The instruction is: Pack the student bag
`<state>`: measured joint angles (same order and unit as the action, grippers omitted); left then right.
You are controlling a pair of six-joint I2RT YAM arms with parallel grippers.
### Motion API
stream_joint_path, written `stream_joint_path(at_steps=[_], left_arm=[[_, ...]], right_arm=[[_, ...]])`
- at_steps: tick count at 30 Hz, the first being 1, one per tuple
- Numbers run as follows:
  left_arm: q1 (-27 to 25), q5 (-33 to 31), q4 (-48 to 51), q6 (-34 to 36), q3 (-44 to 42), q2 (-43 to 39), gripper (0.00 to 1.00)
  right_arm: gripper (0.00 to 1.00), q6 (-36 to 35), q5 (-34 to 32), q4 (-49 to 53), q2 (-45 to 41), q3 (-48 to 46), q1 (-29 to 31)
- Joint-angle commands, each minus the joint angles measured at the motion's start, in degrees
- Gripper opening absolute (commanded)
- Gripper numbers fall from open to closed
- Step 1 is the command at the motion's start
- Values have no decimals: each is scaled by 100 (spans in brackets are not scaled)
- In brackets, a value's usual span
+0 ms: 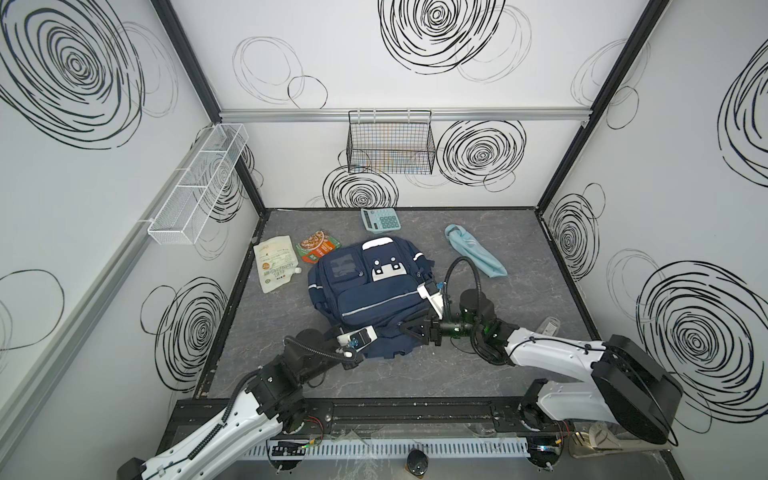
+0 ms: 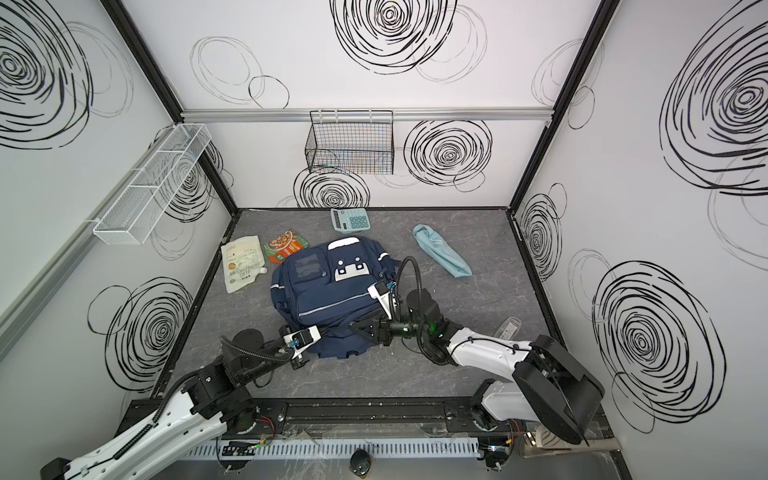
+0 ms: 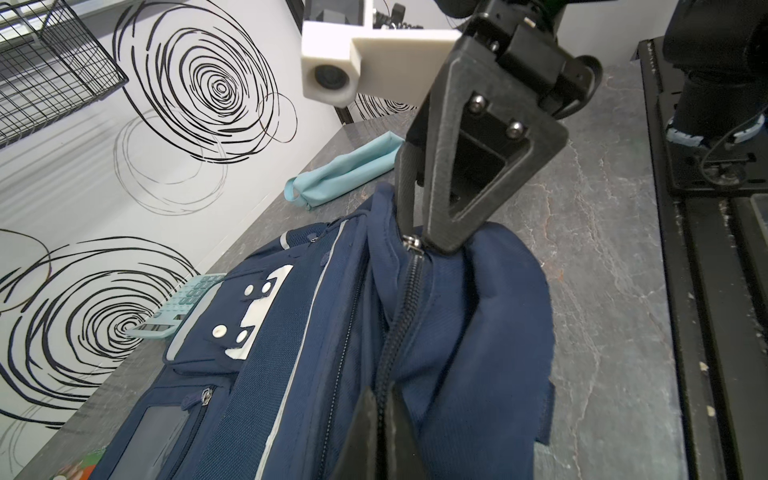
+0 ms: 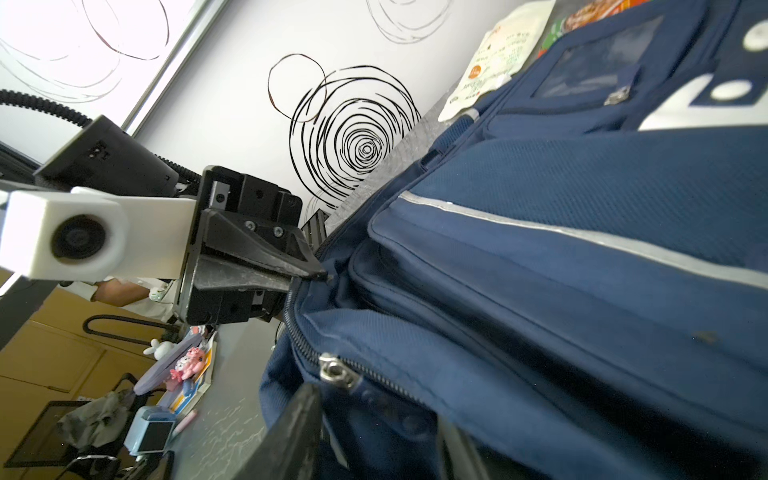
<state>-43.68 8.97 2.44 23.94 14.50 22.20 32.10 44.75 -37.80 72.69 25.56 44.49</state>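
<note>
The student bag (image 1: 365, 299) lies flat in the middle of the grey table (image 1: 415, 382), front side up. It is dark blue and made of cloth. Thin pale stripes (image 1: 374, 309) run across it. A white face patch (image 1: 388, 272) with small round dots sits on one front pocket. Next to it is a pocket with a see-through window (image 1: 337, 266). The bag has many zip pockets. The end nearest the robot is bunched up and lifted a little. A long zip (image 3: 399, 324) runs along that end, and it looks shut between the two grippers.

The left gripper (image 4: 318, 274) is at that near end. Its fingers are pressed together and pinch the blue cloth right by the zip. The right gripper (image 3: 422, 245) is at the same zip, further along. Its fingers sit on each side of the small silver zip pull (image 3: 411, 242), a little apart. I cannot tell if they squeeze it.

A white pouch (image 1: 274, 262) and an orange and green food packet (image 1: 316, 245) lie just beside the bag on the left. A pale green calculator (image 1: 380, 219) lies behind the bag, near the back wall. A light blue folded umbrella (image 1: 476, 249) lies on the right, apart from the bag. A black wire basket (image 1: 390, 143) hangs on the back wall. A white mesh basket (image 1: 199, 183) hangs on the left wall.
</note>
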Motion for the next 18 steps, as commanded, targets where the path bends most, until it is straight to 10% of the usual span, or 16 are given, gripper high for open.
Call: stream_joint_path(at_steps=[1,18], left_arm=[[6,211,-689,-135,73,-19,0],[0,200,-710,-127,22,-18,0]], right_arm=[[42,-49,315,-702,-336,64,62],[42,97,491,-707,-706,-114,-45]])
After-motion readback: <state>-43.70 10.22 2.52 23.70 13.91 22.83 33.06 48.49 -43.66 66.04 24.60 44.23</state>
